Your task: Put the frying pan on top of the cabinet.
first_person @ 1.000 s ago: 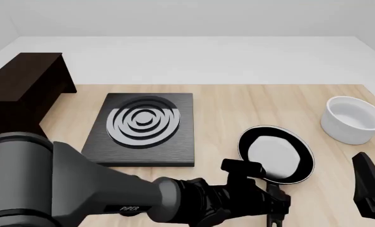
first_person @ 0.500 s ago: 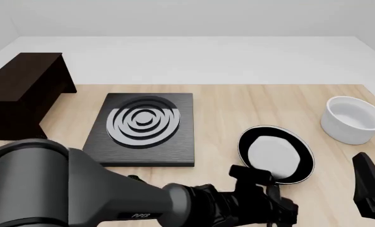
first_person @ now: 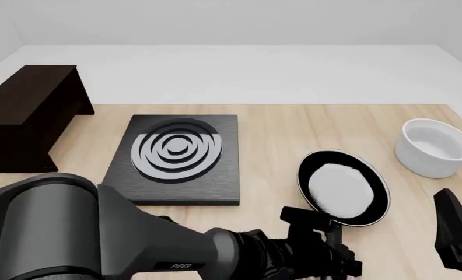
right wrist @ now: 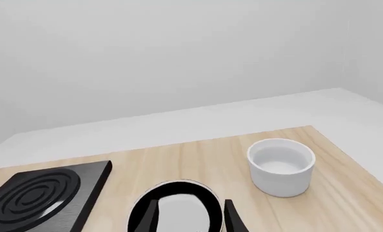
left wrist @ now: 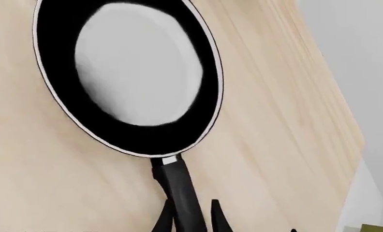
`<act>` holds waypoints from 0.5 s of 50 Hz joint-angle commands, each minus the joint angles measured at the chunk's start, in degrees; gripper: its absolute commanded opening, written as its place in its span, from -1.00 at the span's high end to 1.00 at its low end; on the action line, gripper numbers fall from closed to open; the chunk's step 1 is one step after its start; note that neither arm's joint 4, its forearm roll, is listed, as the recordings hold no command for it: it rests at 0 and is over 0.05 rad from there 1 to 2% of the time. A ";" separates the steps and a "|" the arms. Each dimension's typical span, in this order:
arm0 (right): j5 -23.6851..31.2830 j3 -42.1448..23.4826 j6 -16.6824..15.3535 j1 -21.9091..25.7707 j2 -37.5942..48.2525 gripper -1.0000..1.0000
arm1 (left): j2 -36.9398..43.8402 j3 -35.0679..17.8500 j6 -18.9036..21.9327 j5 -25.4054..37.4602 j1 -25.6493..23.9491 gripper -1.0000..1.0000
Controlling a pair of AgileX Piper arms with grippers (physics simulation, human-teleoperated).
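Frying pan (first_person: pixel 342 189) right ahead of the left gripper (left wrist: pixel 190 220)
Fingers straddle the pan's handle (left wrist: pixel 180 193); can't tell if they're clamped. Right gripper (right wrist: pixel 190 215) sits open.

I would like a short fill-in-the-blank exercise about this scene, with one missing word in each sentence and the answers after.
1. The frying pan lies on the table between the burner plate and the white ____.
2. In the left wrist view, the left gripper has its fingers on either side of the pan's ____.
3. The top of the cabinet holds ____ things.
4. The cabinet stands to the ____ of the burner plate in the front view.

Missing words: bowl; handle; no; left
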 commanded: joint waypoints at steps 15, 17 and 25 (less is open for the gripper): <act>0.19 -0.20 -0.35 0.07 -0.01 -1.00 | -1.49 1.60 2.71 -1.06 2.03 1.00; 0.22 -0.21 -0.39 0.10 -0.01 -1.00 | -1.50 1.71 2.69 -1.14 2.08 1.00; 0.26 -0.15 -0.45 0.13 -0.01 -1.00 | -2.50 3.01 2.92 -1.91 2.90 1.00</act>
